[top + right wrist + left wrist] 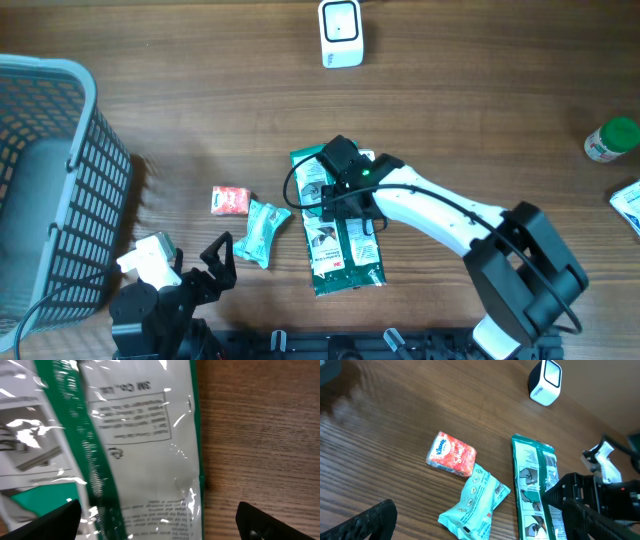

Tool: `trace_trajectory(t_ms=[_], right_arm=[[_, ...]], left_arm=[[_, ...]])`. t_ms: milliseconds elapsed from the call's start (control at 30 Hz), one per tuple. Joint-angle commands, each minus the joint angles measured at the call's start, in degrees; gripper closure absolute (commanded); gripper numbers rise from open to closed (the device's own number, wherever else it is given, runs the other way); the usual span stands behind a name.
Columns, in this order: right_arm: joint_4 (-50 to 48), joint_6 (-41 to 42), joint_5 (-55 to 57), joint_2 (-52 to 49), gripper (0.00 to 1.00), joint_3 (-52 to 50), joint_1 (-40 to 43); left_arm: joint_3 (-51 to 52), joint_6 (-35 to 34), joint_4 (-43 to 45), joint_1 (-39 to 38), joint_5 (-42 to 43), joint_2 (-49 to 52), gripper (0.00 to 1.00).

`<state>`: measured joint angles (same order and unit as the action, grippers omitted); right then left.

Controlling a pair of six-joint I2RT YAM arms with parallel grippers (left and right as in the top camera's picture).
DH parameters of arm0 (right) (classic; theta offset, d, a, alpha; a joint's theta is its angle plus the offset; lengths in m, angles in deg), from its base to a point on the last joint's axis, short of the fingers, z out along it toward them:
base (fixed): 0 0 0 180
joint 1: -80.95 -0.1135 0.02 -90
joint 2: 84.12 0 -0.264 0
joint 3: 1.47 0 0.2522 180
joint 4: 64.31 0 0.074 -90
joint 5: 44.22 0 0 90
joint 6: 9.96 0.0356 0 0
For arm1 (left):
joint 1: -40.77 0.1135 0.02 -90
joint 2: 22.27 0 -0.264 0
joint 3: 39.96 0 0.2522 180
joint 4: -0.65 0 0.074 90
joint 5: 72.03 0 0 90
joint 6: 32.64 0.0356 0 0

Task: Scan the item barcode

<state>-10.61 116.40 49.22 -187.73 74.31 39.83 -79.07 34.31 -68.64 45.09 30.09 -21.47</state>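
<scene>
right claw (160,521) gapes over the flat pack (346,250), left claw (212,268) released near; nothing gripped, far scanner (341,32) unused

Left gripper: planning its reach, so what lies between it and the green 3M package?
The teal pouch lies between the left gripper and green package, seen overhead.

Overhead: my right gripper (342,192) sits over the green-and-white packet (350,258), hiding its upper part. The grey basket (100,190) runs off the left edge; a white pouch (628,203) is cut by the right edge. Right wrist: packet overflows top, left and bottom edges; its fine print is too blurred to read.
</scene>
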Motion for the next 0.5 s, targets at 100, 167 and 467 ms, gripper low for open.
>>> trace_trajectory(t_ms=[100,167,467], right_arm=[[-0.8,-3.3,-5.9,-8.0,0.00,-0.9,0.1],[-0.9,-3.7,-11.3,-11.6,0.28,-0.9,0.1],[1.9,-17.2,-28.2,0.5,0.96,4.8,4.5]], left_arm=[[0.1,-0.3,0.1,0.3,0.9,-0.4,0.00],[0.1,-0.3,0.1,0.3,0.9,-0.4,0.00],[0.1,-0.3,0.1,0.3,0.9,-0.4,0.00]])
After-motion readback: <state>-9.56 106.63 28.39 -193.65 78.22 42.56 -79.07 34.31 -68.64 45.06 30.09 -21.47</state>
